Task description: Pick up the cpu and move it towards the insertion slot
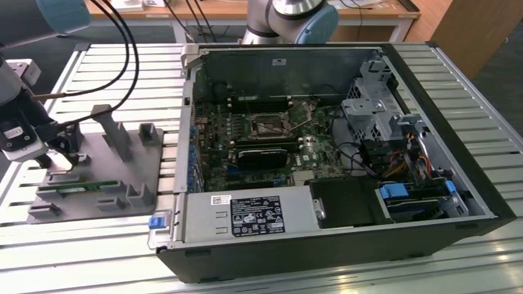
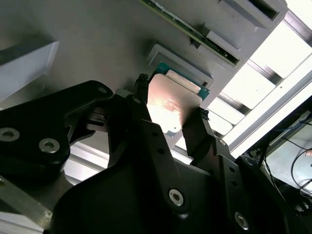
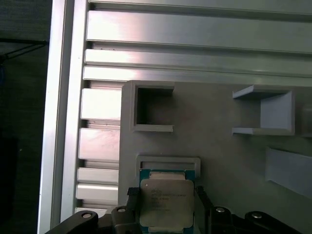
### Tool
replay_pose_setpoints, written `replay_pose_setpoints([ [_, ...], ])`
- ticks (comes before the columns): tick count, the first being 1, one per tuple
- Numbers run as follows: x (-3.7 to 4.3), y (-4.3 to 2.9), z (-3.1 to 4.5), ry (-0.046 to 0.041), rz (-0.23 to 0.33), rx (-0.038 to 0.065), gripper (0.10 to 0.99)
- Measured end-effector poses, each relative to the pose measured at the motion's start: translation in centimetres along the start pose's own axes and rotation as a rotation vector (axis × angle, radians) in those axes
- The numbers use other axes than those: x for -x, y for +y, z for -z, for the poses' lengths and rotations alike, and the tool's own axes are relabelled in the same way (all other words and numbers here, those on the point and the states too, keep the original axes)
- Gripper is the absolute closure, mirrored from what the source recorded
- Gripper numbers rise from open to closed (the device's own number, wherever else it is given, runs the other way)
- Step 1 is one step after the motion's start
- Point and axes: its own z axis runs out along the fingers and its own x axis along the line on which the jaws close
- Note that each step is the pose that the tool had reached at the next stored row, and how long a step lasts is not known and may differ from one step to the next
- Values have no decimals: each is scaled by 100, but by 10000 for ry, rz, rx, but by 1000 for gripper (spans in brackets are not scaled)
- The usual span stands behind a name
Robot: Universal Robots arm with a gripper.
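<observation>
One cpu lies in one grey holder, pinched at two sides by the tool; one insertion slot sits inside the computer case.

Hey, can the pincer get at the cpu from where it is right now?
Probably yes. In both wrist views the pincer sits right at the cpu, which lies face up in its pocket on the grey holder plate, and nothing lies on its shiny top.

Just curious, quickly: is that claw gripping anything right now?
Gripper: straddles the cpu on its grey fixture; it is shut on the cpu.
</observation>
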Motion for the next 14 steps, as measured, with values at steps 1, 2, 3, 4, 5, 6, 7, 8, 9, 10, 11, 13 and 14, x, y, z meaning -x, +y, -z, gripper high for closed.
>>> replay_pose_setpoints([
  [1,0,0,4,2,0,-1,553],
  [2,0,0,9,3,0,-2,553],
  [3,0,0,14,1,0,-1,553],
  [4,0,1,20,1,0,0,553],
  [5,0,1,28,0,0,0,553],
  [6,0,1,38,0,0,0,553],
  [7,0,2,49,0,0,0,553],
  [8,0,2,64,0,-1,0,553],
  [9,0,3,77,0,0,0,553],
  [10,0,3,88,0,0,0,553],
  [11,0,3,98,0,0,0,553],
  [13,0,4,113,0,0,0,553],
  [14,0,4,119,0,0,0,553],
])
